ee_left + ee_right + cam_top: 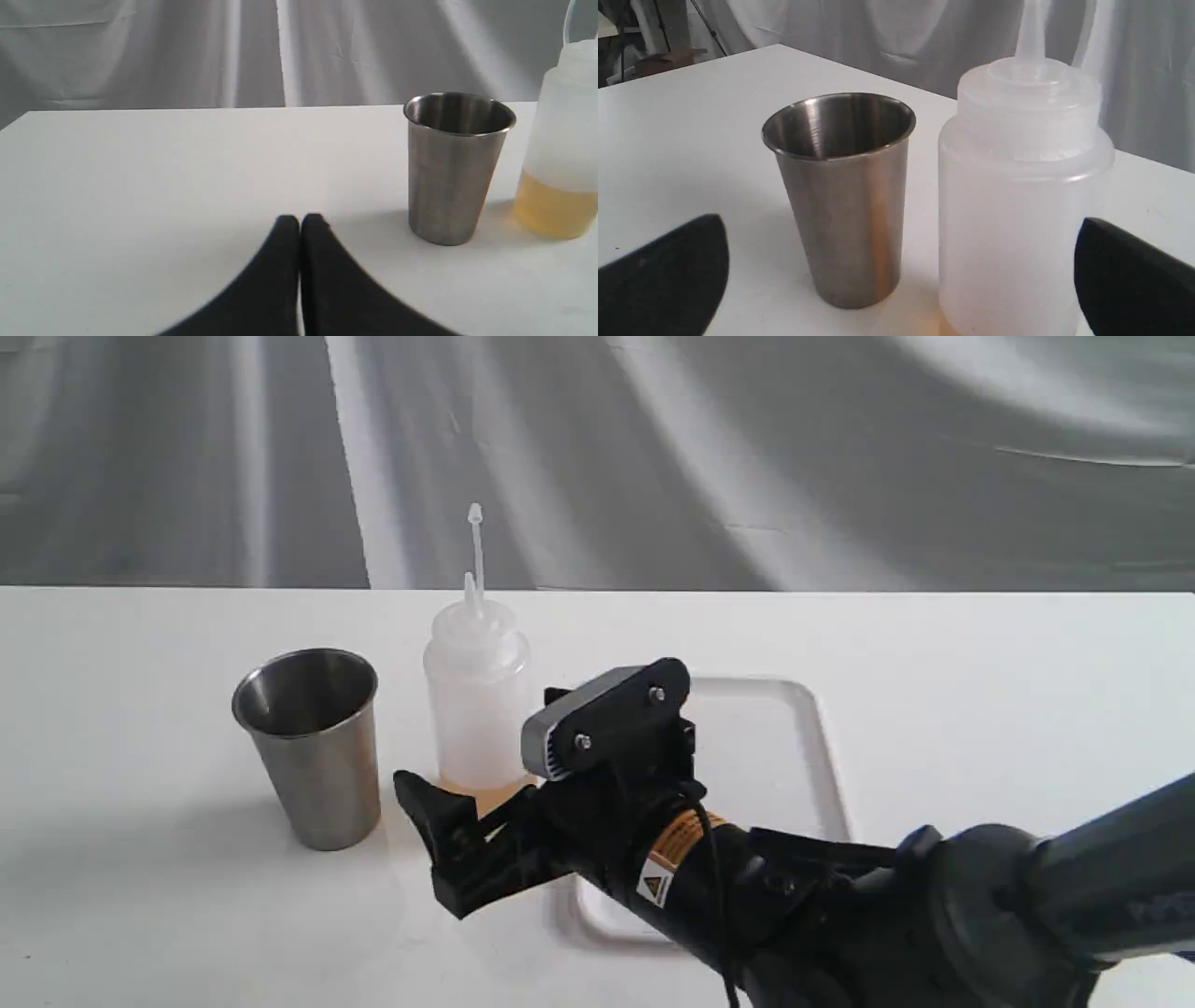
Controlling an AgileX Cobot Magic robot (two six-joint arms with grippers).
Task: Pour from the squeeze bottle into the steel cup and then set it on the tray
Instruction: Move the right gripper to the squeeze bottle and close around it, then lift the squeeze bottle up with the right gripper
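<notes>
The left pincer [299,224] shows only in its own wrist view: its two black fingers are pressed together with nothing between them, well above the white tabletop [140,644], and the cup stands well ahead of it. The steel cup [308,747] stands upright in the left half of the tabletop, about midway between the far and near edges, mouth up. Just to its right, with a narrow gap between them, the squeeze bottle [476,700] stands upright on the tabletop with its thin nozzle pointing up and a shallow layer of amber liquid at the bottom. The right pincer [901,228] reaches in from the near right with its jaws spread wide and holds nothing. One finger is in front of the bottle's base and the other is by its right side. The tray [794,756] lies flat to the right of the bottle, and the right arm hides its left part.
</notes>
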